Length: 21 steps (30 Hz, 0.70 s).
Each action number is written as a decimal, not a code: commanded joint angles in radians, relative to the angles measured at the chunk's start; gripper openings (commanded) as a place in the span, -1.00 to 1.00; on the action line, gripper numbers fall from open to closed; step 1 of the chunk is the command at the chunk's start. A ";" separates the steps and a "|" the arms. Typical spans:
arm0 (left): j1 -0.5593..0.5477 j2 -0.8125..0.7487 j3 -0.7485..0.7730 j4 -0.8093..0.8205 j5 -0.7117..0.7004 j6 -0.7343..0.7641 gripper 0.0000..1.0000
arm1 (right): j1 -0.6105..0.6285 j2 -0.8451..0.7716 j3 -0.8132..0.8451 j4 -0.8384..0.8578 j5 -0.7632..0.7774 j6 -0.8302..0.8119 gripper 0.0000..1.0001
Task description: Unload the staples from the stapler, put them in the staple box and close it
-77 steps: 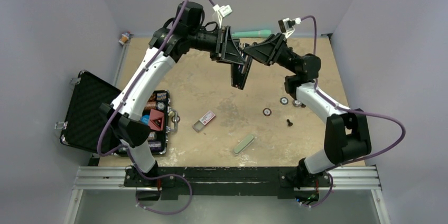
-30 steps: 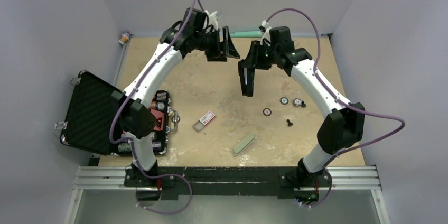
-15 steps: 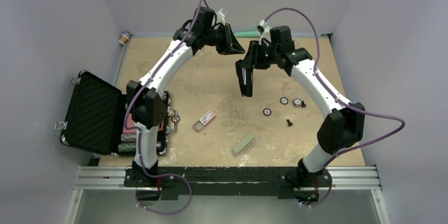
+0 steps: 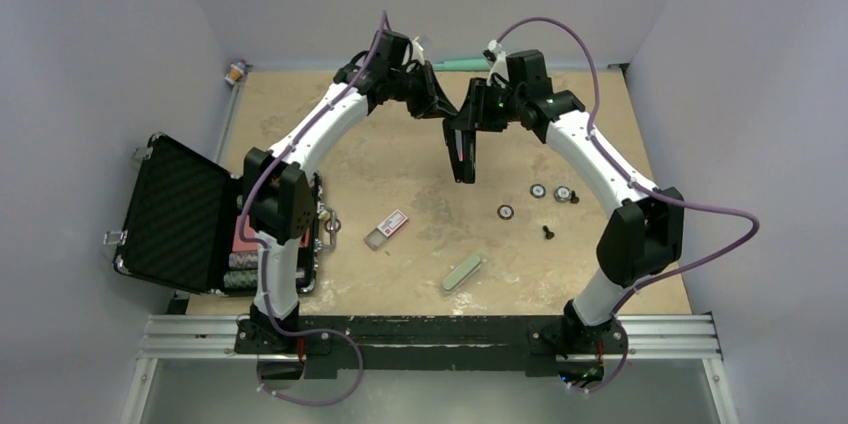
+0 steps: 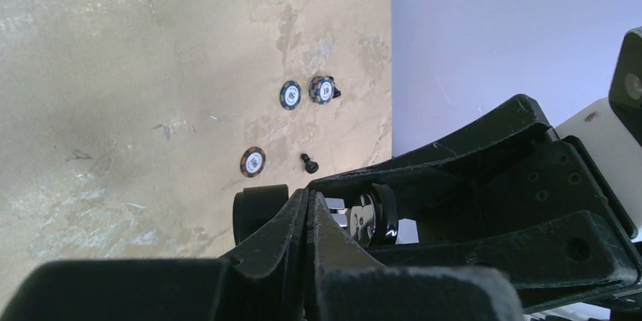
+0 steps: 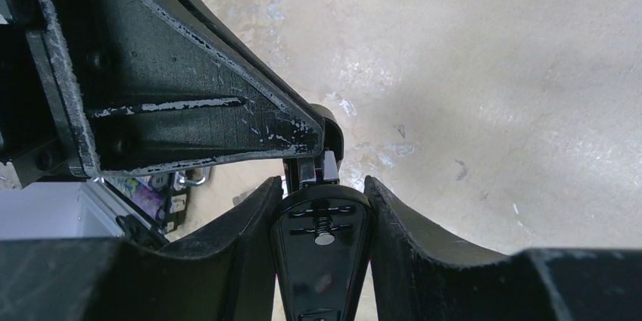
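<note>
Clamps the stapler (image 6: 322, 260) by both flanks between the right fingers (image 6: 235, 249), with the black body filling the gap. Holds it lengthwise downward above the tabletop (image 4: 380, 164), clear of the surface, toward the far side. Presses the left fingers (image 5: 269, 241) together, with no gap visible, right at the silvery upper end of the stapler. That end is not pinched between them.

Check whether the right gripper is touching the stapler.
Touching. The right wrist view shows the stapler sitting inside the right gripper, both fingers pressed against its sides with no gap.
</note>
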 commanded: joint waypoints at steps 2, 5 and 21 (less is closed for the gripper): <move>0.004 -0.020 -0.010 -0.064 -0.050 0.067 -0.92 | -0.006 -0.028 0.042 0.097 -0.017 0.021 -1.00; 0.004 -0.018 -0.040 -0.045 -0.041 0.064 -0.94 | -0.005 -0.024 0.028 0.109 -0.024 0.032 -1.00; 0.004 0.009 -0.068 -0.054 -0.038 0.089 -0.95 | -0.006 0.003 0.012 0.142 -0.030 0.056 -1.00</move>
